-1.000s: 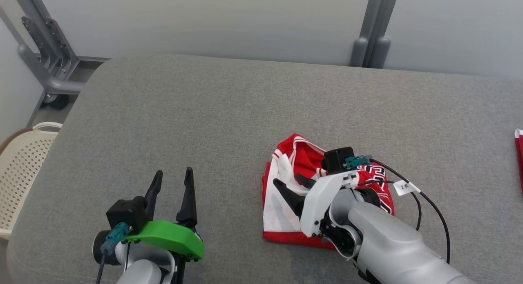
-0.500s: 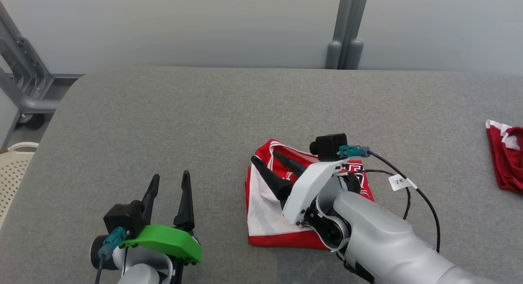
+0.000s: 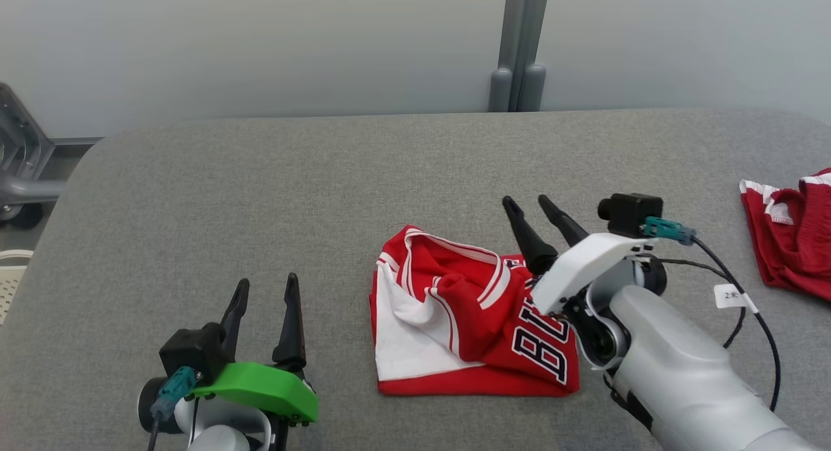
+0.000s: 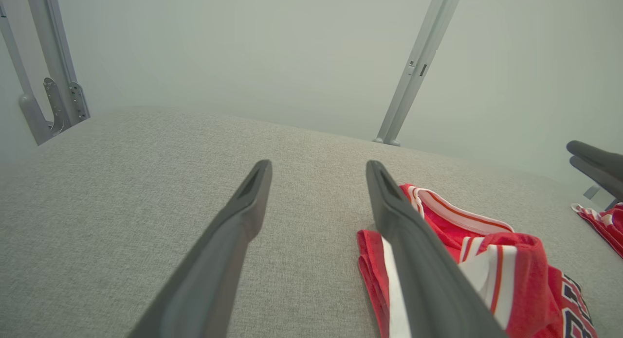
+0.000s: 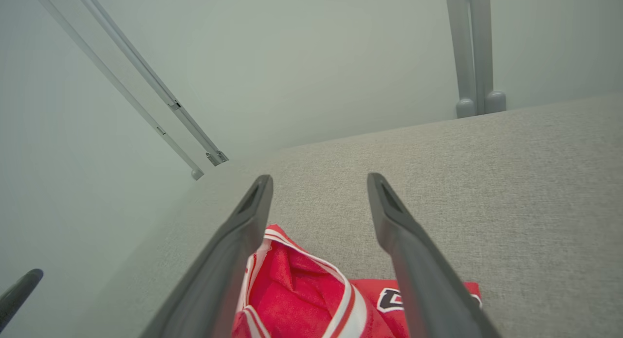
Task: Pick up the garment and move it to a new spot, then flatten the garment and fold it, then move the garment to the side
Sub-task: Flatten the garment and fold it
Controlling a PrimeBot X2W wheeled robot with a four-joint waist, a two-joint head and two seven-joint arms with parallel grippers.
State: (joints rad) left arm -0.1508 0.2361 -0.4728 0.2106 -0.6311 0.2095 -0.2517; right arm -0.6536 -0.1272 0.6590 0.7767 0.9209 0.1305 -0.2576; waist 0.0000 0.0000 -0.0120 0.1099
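1. The right claw (image 3: 526, 202) has come off the garment (image 3: 454, 308). A second ago its fingers lay across the white panel; now they point up and away past the garment's far right edge, jaws apart and holding nothing.
2. The head camera has swung too, so we do not count the shift of the whole picture as a move of the garment.
3. The garment lies on the grey table (image 3: 260, 178) near its front middle. It is a compact red and white bundle with black lettering on its right half, the collar part rumpled on top.
4. We judge the fold is nearly done or being checked, with the move to the side not yet made.
5. The left claw (image 3: 267, 281) hovers over bare table well left of the garment, jaws apart and empty.
6. A second red garment (image 3: 789, 233) lies at the table's right edge, well apart from the first.
7. A pale perforated basket (image 3: 9, 276) shows at the left edge, beyond the table. We cannot tell what it holds.
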